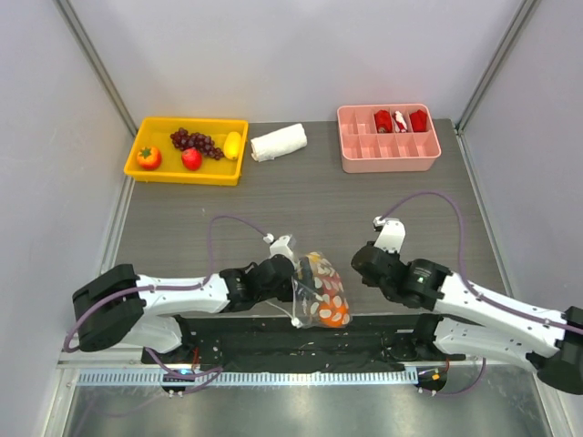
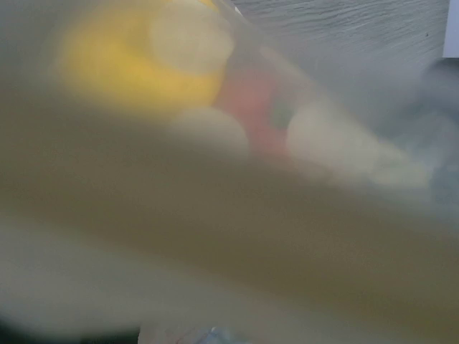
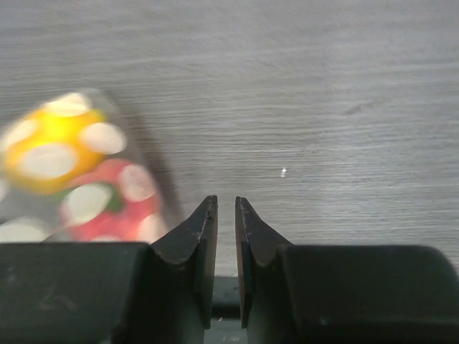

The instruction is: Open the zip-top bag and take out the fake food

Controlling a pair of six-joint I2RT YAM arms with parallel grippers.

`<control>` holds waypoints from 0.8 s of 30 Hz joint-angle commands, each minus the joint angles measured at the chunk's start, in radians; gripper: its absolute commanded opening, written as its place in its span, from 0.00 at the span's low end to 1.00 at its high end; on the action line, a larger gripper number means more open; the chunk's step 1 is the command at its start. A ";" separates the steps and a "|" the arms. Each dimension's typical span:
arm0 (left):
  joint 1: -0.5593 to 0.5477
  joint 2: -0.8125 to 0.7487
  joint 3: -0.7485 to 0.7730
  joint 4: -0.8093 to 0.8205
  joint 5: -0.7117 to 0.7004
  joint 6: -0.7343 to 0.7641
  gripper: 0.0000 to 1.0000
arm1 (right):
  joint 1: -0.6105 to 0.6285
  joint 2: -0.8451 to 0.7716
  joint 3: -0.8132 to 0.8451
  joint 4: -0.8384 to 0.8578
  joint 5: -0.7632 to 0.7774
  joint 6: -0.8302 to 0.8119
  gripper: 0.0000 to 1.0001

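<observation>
Room: plain white walls (image 1: 301,55) on three sides, with metal posts running up the back corners.
Table (image 1: 328,209): grey wood grain and matt, seen close and sharp in the right wrist view.
Yellow tray (image 1: 182,177): far left of the table. It holds a grape bunch (image 1: 196,141), an orange fruit (image 1: 148,157), a red fruit (image 1: 191,159) and a yellow fruit (image 1: 232,145).
Pink tray (image 1: 390,162): far right and divided into compartments, with red items (image 1: 399,120) lined up in its back row.
Bag (image 1: 321,289): clear plastic with pale dots, sitting at the near edge of the table between the two arms, well apart from both trays.
Cloth (image 1: 278,143): a white roll just to the right of the yellow tray.
Food in the bag: an orange piece (image 1: 333,316) is at the near end. The right wrist view shows a yellow piece (image 3: 50,147) and a red piece (image 3: 115,208) through the dots.
Left gripper (image 1: 290,273): right up against the bag's left edge. Its own camera is smothered by blurred plastic, so its fingers are hidden and I cannot tell whether they grip the bag.
Right gripper (image 3: 226,204): just to the right of the bag and apart from it. The fingers are almost together, with a thin slit between them and nothing in it. From this wrist, the bag lies off to the left of the fingertips.
</observation>
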State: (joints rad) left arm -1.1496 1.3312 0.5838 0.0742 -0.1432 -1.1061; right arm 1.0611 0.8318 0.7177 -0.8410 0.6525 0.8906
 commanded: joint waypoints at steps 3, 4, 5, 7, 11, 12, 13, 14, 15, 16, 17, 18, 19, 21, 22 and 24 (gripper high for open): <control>0.002 0.032 -0.004 0.144 0.031 -0.029 0.71 | -0.141 0.043 -0.132 0.368 -0.243 -0.146 0.19; 0.002 0.048 0.002 0.153 0.033 -0.029 0.72 | -0.141 0.053 -0.145 0.405 -0.273 -0.162 0.16; 0.002 0.059 0.007 0.156 0.033 -0.025 0.72 | -0.144 0.065 -0.165 0.436 -0.293 -0.194 0.13; 0.002 0.088 0.028 0.160 0.033 -0.023 0.72 | -0.144 0.117 -0.173 0.502 -0.336 -0.217 0.03; 0.002 0.126 0.048 0.171 0.010 -0.017 0.73 | -0.145 0.181 -0.224 0.644 -0.479 -0.202 0.01; 0.002 0.135 0.062 0.162 0.002 -0.017 0.73 | -0.144 0.185 -0.234 0.667 -0.510 -0.191 0.01; 0.001 0.146 0.067 0.150 -0.015 -0.014 0.73 | -0.144 0.190 -0.254 0.689 -0.533 -0.182 0.01; 0.002 0.152 0.068 0.151 -0.019 -0.011 0.73 | -0.144 0.188 -0.262 0.726 -0.571 -0.173 0.01; 0.001 0.157 0.070 0.156 -0.025 -0.008 0.73 | -0.145 0.188 -0.268 0.737 -0.585 -0.154 0.01; 0.001 0.169 0.073 0.160 -0.036 -0.008 0.73 | -0.144 0.188 -0.274 0.740 -0.594 -0.147 0.02; 0.001 0.174 0.077 0.161 -0.038 -0.005 0.73 | -0.145 0.187 -0.277 0.753 -0.615 -0.139 0.01; 0.001 0.180 0.082 0.159 -0.039 0.002 0.73 | -0.145 0.185 -0.279 0.760 -0.625 -0.134 0.02; 0.001 0.189 0.094 0.159 -0.039 0.005 0.73 | -0.147 0.181 -0.285 0.766 -0.639 -0.127 0.01; 0.001 0.217 0.106 0.161 -0.036 0.009 0.73 | -0.154 0.187 -0.296 0.801 -0.720 -0.098 0.02; 0.001 0.226 0.119 0.161 -0.032 0.011 0.72 | -0.159 0.190 -0.307 0.816 -0.743 -0.085 0.01; 0.001 0.252 0.123 0.167 -0.035 0.006 0.72 | -0.164 0.196 -0.311 0.836 -0.781 -0.070 0.01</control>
State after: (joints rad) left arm -1.1515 1.5257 0.6506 0.1738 -0.1295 -1.1175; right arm 0.8803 1.0214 0.4160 -0.1715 0.1268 0.7307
